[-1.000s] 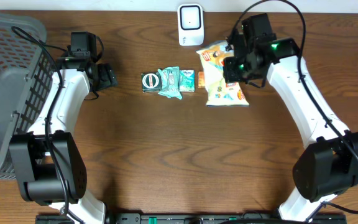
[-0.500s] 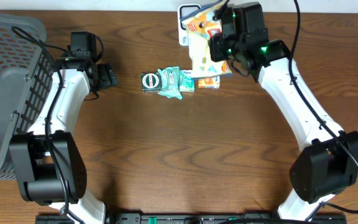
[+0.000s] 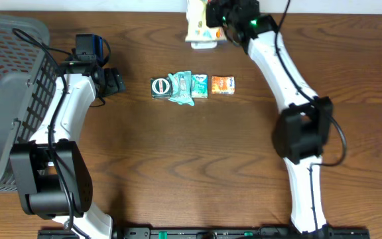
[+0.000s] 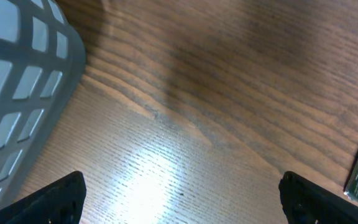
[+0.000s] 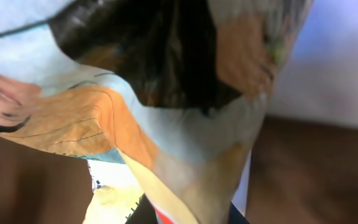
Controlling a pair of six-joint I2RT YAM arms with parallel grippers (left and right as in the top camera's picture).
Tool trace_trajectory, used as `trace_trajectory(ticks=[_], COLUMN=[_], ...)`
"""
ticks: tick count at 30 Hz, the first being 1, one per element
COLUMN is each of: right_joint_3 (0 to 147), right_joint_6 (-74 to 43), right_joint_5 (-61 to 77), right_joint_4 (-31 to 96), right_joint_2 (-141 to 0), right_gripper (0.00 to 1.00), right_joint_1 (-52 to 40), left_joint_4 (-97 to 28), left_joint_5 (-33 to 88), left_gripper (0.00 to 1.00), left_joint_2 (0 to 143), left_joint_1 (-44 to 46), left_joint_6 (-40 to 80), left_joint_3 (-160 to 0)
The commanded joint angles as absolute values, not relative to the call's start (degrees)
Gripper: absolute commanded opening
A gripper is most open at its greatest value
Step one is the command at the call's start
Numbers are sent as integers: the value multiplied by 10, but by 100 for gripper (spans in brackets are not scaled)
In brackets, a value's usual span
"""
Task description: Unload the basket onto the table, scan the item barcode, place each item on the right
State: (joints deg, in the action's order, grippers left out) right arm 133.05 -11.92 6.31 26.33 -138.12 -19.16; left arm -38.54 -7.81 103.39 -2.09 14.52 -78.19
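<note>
I can't read inside the basket [image 3: 5, 79]. Right gripper [image 3: 216, 13] pinches the bag [image 3: 196, 20], covering most of the scanner [image 3: 203, 44]; left gripper [image 3: 115, 81] is spread.

Robot lab bench, set up as a mock shop checkout. This is shown by the left arm [image 3: 65, 113] and right arm [image 3: 280, 66] mounted at the edge of a wood tabletop [image 3: 178, 166]. A grey basket [image 3: 5, 86] is placed at left. A bag [image 3: 196, 16] is held over a white scanner [image 3: 203, 45], and small pkgs [image 3: 180, 87] are laid in a row.
</note>
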Motion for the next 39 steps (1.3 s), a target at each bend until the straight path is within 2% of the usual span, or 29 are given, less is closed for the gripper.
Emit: trace_trajectory(ticks=[1, 9, 39], right_joint_3=[1415, 1424, 1424], right_joint_6=[-99, -81, -81], right_joint_5=[-29, -42, -46], right_joint_4=[258, 183, 191], right_joint_2=[-1419, -1464, -1478], right_gripper=[1, 1, 1], right_joint_1=[-196, -196, -198], left_joint_4=[-385, -385, -385], left_joint_5=[-81, -81, -81], left_gripper=[98, 98, 97], left_joint_2=[1034, 1034, 1034], left_joint_1=[-21, -21, -21], left_joint_6=[138, 138, 138], left_joint_3=[-779, -779, -779])
